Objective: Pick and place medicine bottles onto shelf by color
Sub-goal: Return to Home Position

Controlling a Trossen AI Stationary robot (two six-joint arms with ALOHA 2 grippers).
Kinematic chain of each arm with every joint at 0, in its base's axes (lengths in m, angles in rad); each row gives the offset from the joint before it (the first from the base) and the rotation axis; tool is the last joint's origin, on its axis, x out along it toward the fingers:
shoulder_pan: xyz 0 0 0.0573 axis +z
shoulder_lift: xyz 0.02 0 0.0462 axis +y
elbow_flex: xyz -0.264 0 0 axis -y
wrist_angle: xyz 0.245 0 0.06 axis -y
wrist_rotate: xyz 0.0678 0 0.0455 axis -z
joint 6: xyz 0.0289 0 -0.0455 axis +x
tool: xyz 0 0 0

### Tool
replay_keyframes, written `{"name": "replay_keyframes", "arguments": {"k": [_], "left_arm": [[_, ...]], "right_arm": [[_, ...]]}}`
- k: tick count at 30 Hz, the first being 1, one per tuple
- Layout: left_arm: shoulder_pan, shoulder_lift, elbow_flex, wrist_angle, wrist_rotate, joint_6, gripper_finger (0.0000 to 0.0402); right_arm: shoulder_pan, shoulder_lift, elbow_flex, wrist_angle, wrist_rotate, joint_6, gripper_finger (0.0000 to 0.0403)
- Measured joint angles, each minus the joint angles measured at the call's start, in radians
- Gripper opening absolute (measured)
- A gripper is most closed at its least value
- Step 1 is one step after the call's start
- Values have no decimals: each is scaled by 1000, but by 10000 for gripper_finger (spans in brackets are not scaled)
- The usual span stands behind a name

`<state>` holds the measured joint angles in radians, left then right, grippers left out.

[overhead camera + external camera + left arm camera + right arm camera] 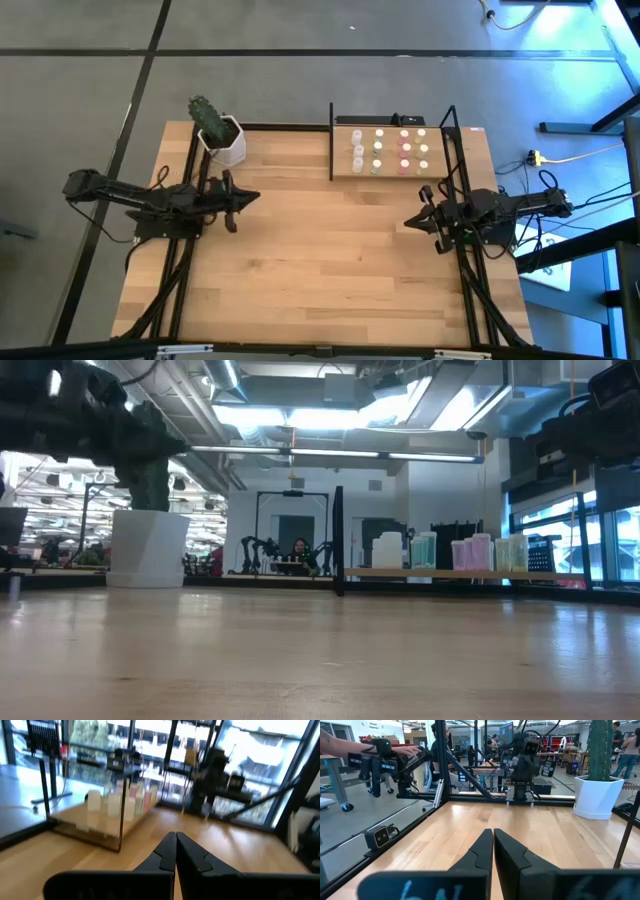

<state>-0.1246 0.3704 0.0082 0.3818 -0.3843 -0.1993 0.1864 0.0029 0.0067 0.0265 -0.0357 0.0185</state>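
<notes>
Closed black fingertips of the left gripper (175,837) fill the foreground of its wrist camera, pressed tip to tip and holding nothing. The arm lies along the left side of the big wooden tabletop (320,280), pointing inward. Just beyond it, at the far edge, stands a white hexagonal plant pot (228,145) holding a green cactus (205,112). Right of centre at the far edge, the light-wood shelf (391,172), framed by thin black uprights, carries the tiny medicine bottles (404,150). They stand upright in short columns that read, left to right, as white, green, pink and yellowish, and no bottle shows loose on the table. On the right side, the right gripper (418,220) is likewise closed and empty, facing the left one across the table. Running across the table on its long axis, the shelf lies just beyond and slightly inboard of the right gripper, clearly the nearer arm. Sorting looks finished, and settling to rest appears to need little: bare wood lies between the grippers, and only the black frame rails (180,280) along the table's sides, the plant pot and the shelf sit close to either arm
</notes>
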Motion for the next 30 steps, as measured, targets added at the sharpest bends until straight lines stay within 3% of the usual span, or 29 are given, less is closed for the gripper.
{"name": "replay_keyframes", "arguments": {"k": [6,13,30], "left_arm": [[0,-172,0,-7,0,0,0],[0,-283,0,-7,0,0,0],[0,-306,0,-7,0,0,0]], "right_arm": [[0,0,0,0,0,1,18],[0,0,0,0,-1,2,18],[0,0,0,-1,-1,1,18]]}}
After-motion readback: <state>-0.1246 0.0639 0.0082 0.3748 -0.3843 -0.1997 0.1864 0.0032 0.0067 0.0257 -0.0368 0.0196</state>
